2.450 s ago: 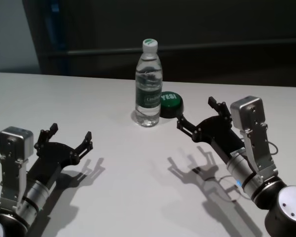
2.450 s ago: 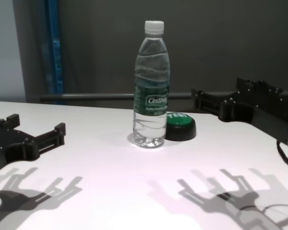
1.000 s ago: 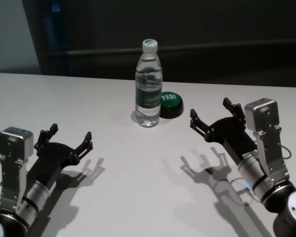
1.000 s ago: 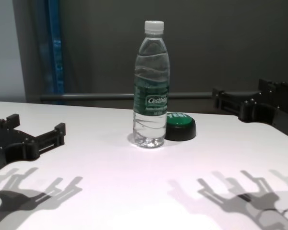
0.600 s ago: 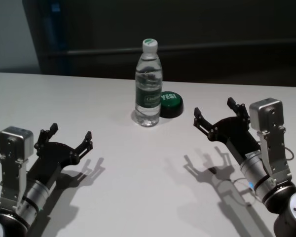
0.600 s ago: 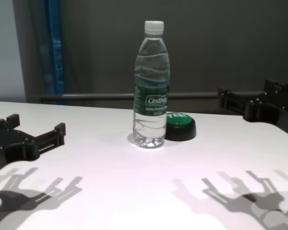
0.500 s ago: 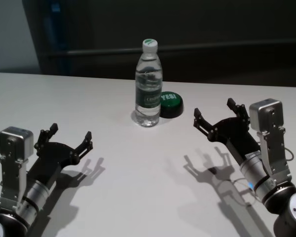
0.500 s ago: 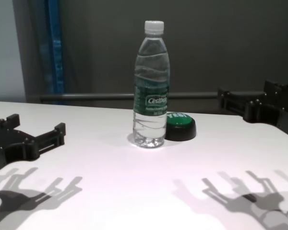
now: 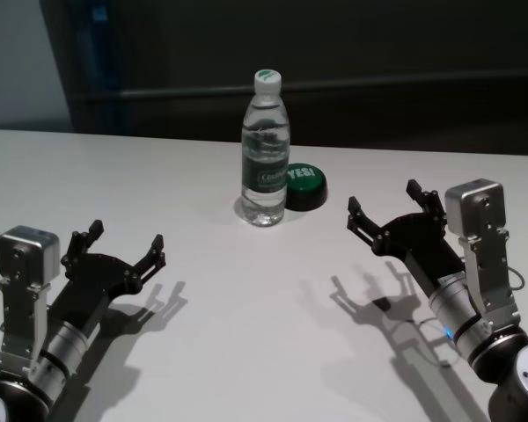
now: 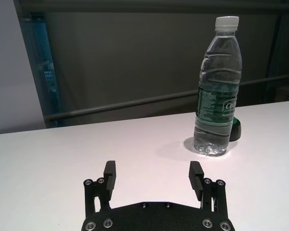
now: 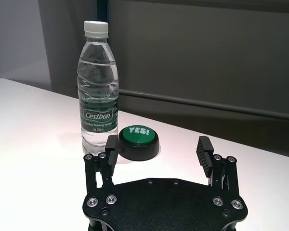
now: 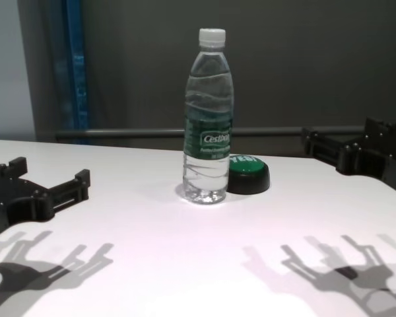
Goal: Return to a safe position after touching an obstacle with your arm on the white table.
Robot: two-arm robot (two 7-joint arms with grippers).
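Hovering at four o'clock, your right gripper [image 9: 383, 207] gapes clear of the upright water bottle [image 9: 265, 149]; left gripper [image 9: 123, 248] parked, fingers spread.

A tall clear plastic water bottle [image 9: 265, 149] stands upright toward the far middle of a plain white matte worktop [image 9: 246, 290]. It has a white screw cap and a dark green label with white lettering reading "Cestbon". It is full of water, and nothing is touching it.
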